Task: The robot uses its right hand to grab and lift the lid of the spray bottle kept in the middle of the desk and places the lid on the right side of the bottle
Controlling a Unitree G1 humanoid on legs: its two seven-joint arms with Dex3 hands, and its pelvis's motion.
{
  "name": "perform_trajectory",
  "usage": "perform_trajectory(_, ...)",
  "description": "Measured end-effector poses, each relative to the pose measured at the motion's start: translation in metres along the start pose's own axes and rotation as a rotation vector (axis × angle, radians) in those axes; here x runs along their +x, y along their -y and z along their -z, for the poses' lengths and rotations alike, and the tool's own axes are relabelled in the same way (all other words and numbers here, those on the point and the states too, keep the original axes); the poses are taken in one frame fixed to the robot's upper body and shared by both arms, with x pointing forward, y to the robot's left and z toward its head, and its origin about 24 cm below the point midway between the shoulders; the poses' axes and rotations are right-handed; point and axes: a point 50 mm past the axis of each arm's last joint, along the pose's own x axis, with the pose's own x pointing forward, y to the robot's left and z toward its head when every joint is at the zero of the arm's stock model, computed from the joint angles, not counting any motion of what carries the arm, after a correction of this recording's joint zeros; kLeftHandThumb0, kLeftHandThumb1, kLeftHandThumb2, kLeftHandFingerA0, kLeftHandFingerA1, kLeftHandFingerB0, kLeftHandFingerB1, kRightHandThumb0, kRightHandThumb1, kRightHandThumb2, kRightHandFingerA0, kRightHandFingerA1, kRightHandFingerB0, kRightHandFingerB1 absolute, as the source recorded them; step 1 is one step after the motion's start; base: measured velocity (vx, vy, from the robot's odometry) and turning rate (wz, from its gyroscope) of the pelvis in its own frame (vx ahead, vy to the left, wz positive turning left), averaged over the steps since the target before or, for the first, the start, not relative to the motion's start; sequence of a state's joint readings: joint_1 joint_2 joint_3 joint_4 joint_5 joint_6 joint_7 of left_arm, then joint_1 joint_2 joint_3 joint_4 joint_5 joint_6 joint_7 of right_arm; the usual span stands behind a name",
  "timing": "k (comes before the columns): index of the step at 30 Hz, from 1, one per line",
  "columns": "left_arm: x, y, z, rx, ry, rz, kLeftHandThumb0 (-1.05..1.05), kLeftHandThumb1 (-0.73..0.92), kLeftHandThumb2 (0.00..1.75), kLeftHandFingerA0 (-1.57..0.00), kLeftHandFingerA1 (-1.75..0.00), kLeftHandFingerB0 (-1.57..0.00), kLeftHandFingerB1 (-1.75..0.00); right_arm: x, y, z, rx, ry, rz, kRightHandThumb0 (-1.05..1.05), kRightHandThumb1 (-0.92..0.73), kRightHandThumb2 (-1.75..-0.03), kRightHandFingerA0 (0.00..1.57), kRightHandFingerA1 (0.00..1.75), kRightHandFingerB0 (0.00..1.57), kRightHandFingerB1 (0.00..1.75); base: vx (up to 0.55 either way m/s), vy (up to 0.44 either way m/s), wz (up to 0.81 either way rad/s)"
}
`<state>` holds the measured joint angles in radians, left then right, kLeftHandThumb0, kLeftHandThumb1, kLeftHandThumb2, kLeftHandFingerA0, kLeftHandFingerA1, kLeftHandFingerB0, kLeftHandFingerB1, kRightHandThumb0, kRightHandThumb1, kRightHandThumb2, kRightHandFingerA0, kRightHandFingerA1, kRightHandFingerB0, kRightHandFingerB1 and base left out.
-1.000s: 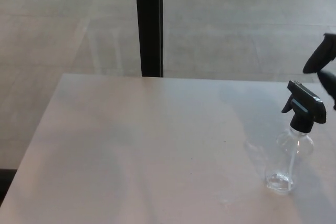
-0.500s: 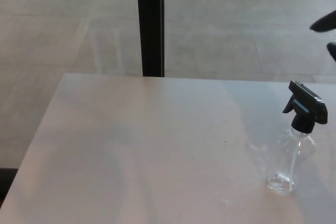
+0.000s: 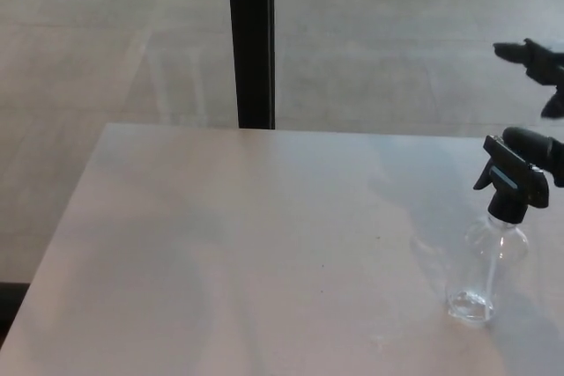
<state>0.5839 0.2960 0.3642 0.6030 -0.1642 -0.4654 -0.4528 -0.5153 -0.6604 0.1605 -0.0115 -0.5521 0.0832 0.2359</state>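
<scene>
My right hand (image 3: 539,107): it hangs at the right edge of the view, fingers spread apart and holding nothing; one finger (image 3: 533,142) reaches out low, another points out higher up.
Lid (image 3: 510,180): the black trigger lid sits just below and to the left of my lowest finger, apparently touching or all but touching its back end; I cannot tell which.
Spray bottle (image 3: 486,269): clear, upright, standing under the lid and below my hand, on the desk (image 3: 238,253).
My left hand: not in view.
Step in hand: I judge this to be the approach, with the grasp not yet made; the lid is seated on the bottle's neck.
Next move: my fingers need to come down and inward around the lid, closing on its collar and not on the trigger, then lift straight up so the light bottle does not tip.
After that: the bare desk beneath my hand, on the far side of the bottle from the middle of the desk, looks free for setting the lid down.
</scene>
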Motion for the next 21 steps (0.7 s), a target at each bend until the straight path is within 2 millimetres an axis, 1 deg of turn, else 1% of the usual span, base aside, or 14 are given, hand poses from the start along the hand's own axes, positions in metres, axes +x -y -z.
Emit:
perform_trajectory(3, 0.000, 0.000, 0.000, 0.000, 0.000, 0.001, -0.67, 0.75, 0.63, -0.40, -0.58, -0.42, -0.41, 0.002, -0.004, -0.001, -0.026, -0.011, -0.057, -1.04, -0.92, -0.80, 0.74, 1.30, 0.28, 0.33, 0.00, 0.000, 0.00)
perform_trajectory(4, 0.000, 0.000, 0.000, 0.000, 0.000, 0.002, -0.67, 0.75, 0.63, -0.40, -0.58, -0.43, -0.41, 0.002, -0.005, -0.001, -0.035, -0.015, -0.077, -1.00, -0.77, -1.16, 0.80, 1.29, 0.29, 0.45, 0.00, 0.000, 0.00)
perform_trajectory(5, 0.000, 0.000, 0.000, 0.000, -0.001, 0.002, -0.67, 0.75, 0.62, -0.40, -0.58, -0.43, -0.41, 0.002, -0.006, -0.001, -0.041, -0.019, -0.090, -1.03, -0.92, -0.77, 0.71, 1.18, 0.36, 0.36, 0.00, 0.000, 0.00)
perform_trajectory(7, 0.000, 0.001, 0.000, 0.001, -0.001, 0.003, -0.68, 0.76, 0.63, -0.38, -0.59, -0.42, -0.41, 0.004, -0.008, -0.003, -0.059, -0.024, -0.130, -1.00, -0.92, -0.78, 0.83, 0.77, 0.53, 0.42, 0.00, 0.000, 0.00)
perform_trajectory(9, 0.000, 0.001, 0.000, 0.003, -0.001, 0.006, -0.69, 0.76, 0.63, -0.39, -0.60, -0.40, -0.42, 0.006, -0.010, -0.004, -0.074, -0.028, -0.165, -1.02, -0.92, -0.79, 0.97, 1.13, 0.60, 0.46, 0.00, 0.000, 0.00)
perform_trajectory(10, 0.000, 0.001, 0.000, 0.003, -0.001, 0.006, -0.69, 0.76, 0.63, -0.39, -0.60, -0.40, -0.42, 0.006, -0.010, -0.004, -0.077, -0.029, -0.169, -1.02, -0.92, -0.79, 0.97, 1.13, 0.60, 0.46, 0.00, 0.000, 0.00)
perform_trajectory(11, 0.001, 0.002, 0.000, 0.004, -0.002, 0.009, -0.69, 0.76, 0.63, -0.40, -0.60, -0.40, -0.42, 0.007, -0.012, -0.006, -0.091, -0.033, -0.201, -1.00, -0.76, -1.12, 0.99, 1.17, 0.59, 0.54, 0.00, 0.000, 0.00)
perform_trajectory(12, 0.001, 0.002, 0.000, 0.005, -0.003, 0.010, -0.70, 0.76, 0.63, -0.39, -0.60, -0.40, -0.42, 0.008, -0.014, -0.006, -0.100, -0.036, -0.218, -0.91, -0.73, -1.21, 1.11, 1.23, 0.64, 0.61, 0.00, 0.000, 0.00)
perform_trajectory(13, 0.001, 0.002, 0.000, 0.005, -0.004, 0.013, -0.72, 0.76, 0.63, -0.38, -0.58, -0.40, -0.41, 0.008, -0.015, -0.007, -0.111, -0.039, -0.236, -1.03, -0.87, -0.79, 1.01, 1.24, 0.66, 0.50, 0.00, 0.000, 0.00)
perform_trajectory(14, 0.001, 0.003, 0.000, 0.006, -0.004, 0.015, -0.74, 0.77, 0.63, -0.40, -0.58, -0.41, -0.41, 0.009, -0.016, -0.008, -0.121, -0.042, -0.254, -0.99, -0.92, -0.76, 1.02, 1.23, 0.64, 0.49, 0.00, 0.000, 0.00)
perform_trajectory(15, 0.001, 0.003, 0.001, 0.008, -0.006, 0.019, -0.73, 0.75, 0.63, -0.38, -0.58, -0.40, -0.41, 0.010, -0.016, -0.009, -0.130, -0.044, -0.268, -1.01, -0.79, -0.87, 1.01, 1.11, 0.57, 0.49, 0.00, 0.000, 0.00)
perform_trajectory(19, 0.002, 0.006, 0.002, 0.014, -0.015, 0.033, -0.79, 0.62, 0.78, -0.39, -0.60, -0.37, -0.46, 0.013, -0.016, -0.011, -0.174, -0.064, -0.315, -0.93, -0.92, -0.73, 0.94, 0.93, 0.48, 0.44, 0.00, 0.000, 0.00)
perform_trajectory(20, 0.002, 0.006, 0.003, 0.018, -0.020, 0.038, -0.76, 0.62, 0.76, -0.39, -0.59, -0.38, -0.45, 0.014, -0.016, -0.011, -0.186, -0.071, -0.330, -0.89, -0.75, -1.14, 0.94, 0.90, 0.38, 0.54, 0.00, 0.000, 0.00)
perform_trajectory(21, 0.002, 0.007, 0.003, 0.021, -0.024, 0.042, -0.72, 0.75, 0.63, -0.41, -0.56, -0.41, -0.40, 0.015, -0.017, -0.011, -0.196, -0.078, -0.343, -0.89, -0.92, -0.69, 1.02, 0.89, 0.45, 0.43, 0.00, 0.000, 0.00)
